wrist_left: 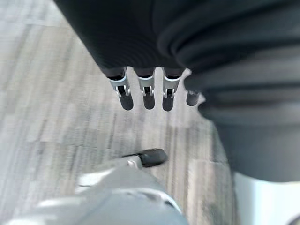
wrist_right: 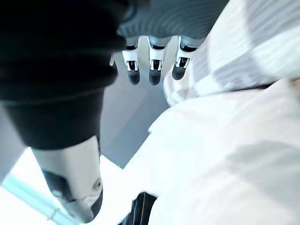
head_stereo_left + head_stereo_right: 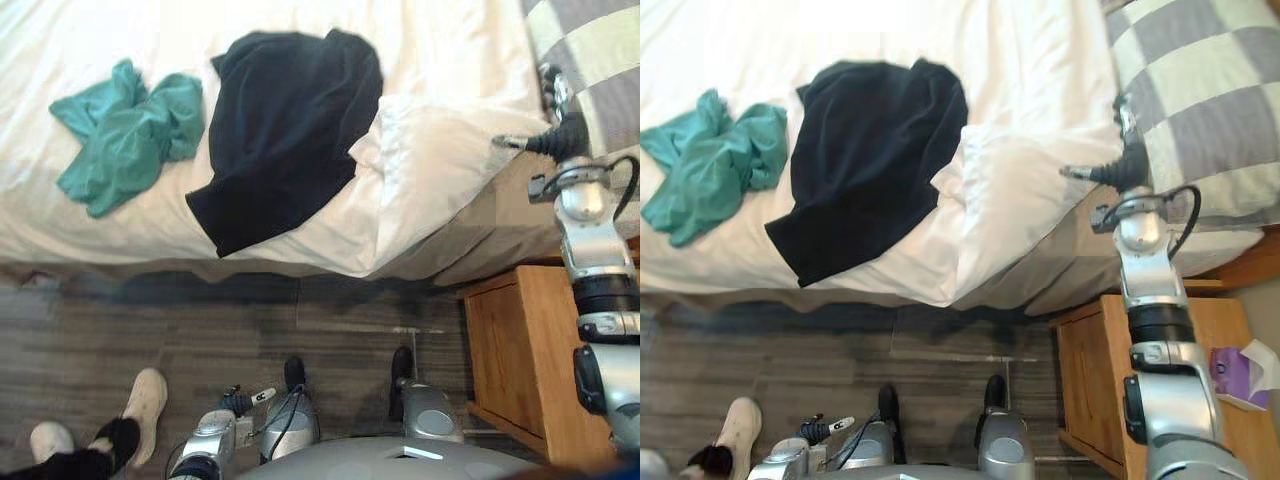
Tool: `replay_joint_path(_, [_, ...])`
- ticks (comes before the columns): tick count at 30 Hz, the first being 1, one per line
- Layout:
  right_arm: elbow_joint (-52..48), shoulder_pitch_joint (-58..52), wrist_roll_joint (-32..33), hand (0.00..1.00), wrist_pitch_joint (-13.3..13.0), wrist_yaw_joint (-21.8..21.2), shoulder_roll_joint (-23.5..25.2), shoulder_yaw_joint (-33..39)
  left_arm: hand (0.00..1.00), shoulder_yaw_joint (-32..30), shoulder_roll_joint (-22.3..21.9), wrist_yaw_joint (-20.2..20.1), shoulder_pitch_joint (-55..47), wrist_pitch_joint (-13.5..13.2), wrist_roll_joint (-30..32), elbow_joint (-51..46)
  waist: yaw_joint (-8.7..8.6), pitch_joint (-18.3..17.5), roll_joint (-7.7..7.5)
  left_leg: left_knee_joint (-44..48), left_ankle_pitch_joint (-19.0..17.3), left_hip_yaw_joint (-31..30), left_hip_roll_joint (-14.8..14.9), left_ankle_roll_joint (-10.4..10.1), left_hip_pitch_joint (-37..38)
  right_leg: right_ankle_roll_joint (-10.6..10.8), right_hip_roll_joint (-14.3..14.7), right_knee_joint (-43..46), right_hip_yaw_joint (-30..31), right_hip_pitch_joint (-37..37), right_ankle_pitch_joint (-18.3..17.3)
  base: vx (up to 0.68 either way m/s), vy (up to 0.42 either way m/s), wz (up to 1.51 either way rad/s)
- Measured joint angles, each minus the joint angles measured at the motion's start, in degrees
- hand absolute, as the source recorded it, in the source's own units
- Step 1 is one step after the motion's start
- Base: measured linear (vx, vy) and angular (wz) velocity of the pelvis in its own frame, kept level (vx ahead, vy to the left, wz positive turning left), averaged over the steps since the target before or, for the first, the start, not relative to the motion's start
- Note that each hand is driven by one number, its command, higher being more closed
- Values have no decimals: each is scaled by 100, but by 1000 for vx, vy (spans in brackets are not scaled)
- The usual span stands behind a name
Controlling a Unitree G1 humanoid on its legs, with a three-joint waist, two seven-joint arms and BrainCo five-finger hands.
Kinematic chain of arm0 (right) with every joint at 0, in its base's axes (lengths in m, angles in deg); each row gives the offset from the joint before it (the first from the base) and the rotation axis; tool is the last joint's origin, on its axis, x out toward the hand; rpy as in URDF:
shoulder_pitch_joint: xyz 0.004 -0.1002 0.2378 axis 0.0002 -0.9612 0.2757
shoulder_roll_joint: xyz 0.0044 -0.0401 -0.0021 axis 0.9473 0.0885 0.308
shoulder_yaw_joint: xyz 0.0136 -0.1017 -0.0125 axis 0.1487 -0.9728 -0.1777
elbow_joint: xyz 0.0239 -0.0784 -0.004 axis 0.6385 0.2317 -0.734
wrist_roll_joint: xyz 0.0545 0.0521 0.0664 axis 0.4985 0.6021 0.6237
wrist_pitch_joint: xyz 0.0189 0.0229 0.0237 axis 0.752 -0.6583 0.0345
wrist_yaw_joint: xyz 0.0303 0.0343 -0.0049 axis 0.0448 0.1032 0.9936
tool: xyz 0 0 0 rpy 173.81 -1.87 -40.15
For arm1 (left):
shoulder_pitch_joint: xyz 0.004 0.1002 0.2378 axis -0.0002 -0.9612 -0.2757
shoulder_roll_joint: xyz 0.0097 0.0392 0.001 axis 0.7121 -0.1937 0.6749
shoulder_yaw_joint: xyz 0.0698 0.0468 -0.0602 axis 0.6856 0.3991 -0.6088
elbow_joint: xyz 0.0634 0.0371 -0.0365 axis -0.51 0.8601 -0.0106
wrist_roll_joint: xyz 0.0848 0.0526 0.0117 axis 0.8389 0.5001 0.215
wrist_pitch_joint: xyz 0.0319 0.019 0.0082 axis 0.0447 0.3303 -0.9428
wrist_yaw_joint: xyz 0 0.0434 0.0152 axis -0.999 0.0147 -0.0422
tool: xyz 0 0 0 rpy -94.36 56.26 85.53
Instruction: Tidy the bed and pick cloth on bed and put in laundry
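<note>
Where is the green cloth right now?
The green cloth lies crumpled on the white bed, on the robot's left in the eye views. It is close beside the bigger black cloth and far from the checked pillow.

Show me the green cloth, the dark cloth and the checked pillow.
green cloth [image 3: 125, 135], left eye view, crumpled middle.
dark cloth [image 3: 285, 130], left eye view, flat centre.
checked pillow [image 3: 1200, 95], right eye view, its top face.
</note>
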Motion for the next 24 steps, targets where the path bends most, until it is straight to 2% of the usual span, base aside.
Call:
replay_joint_path(3, [-4,537,-58,0,157,-5,-189,-272,0,-2,-9,2,5,-9,-87,-184,45,215,69,1,90,-3,8,22,-201,-23,-6,-37,-137,-116,23,-4,-8,30])
replay_joint_path(5, [-5,1015,-58,0,264,-53,-299,-415,0,-1,-12,5,29,10,-118,-350,107,502,168,86,116,-46,4,27,-367,-31,-31,-40,-231,-183,47,-11,-6,24])
replay_joint_path(8, [3,1362,-58,0,475,-155,-561,-645,0,11,-20,5,110,28,-127,-372,190,635,288,133,209,-159,-25,49,-727,-41,-70,-24,-338,-443,85,-44,8,25])
replay_joint_path(12, [384,1825,-51,0,877,-232,-684,-920,0,185,-44,-2,237,164,-560,-477,282,789,520,134,368,-200,-81,75,-1107,-44,-147,63,-453,-771,108,-45,17,24])
replay_joint_path(13, [523,1899,-31,0,1009,-279,-791,-1029,0,293,-62,-4,257,237,-663,-597,288,847,638,128,424,-226,-113,114,-1203,-36,-185,71,-538,-815,113,-45,27,28])
replay_joint_path(14, [581,1902,-10,100,1072,-306,-849,-1040,0,338,-75,-5,283,276,-738,-610,293,870,698,114,436,-259,-119,129,-1242,-35,-192,79,-568,-840,114,-50,34,30])
replay_joint_path(15, [744,1941,15,100,1190,-347,-865,-1043,0,403,-67,-5,295,331,-794,-610,319,876,748,61,496,-294,-127,134,-1356,-34,-201,115,-578,-984,119,-45,30,17])
replay_joint_path(17, [951,1989,63,100,1257,-383,-902,-1041,0,429,-68,-12,301,448,-798,-605,345,894,788,38,535,-306,-129,153,-1527,-43,-208,156,-586,-1175,140,-29,23,9])
replay_joint_path(21, [1372,2239,310,100,1182,-381,-1173,-1067,0,641,-58,-166,302,432,-797,-574,341,918,914,39,564,-304,-189,182,-1570,-28,-277,213,-572,-1251,160,-2,5,1])
replay_joint_path(24, [1627,2208,521,100,977,-380,-1258,-1115,0,642,-54,-260,321,366,-794,-572,324,919,938,39,565,-297,-209,183,-1557,-27,-305,256,-556,-1269,160,-3,6,-1])
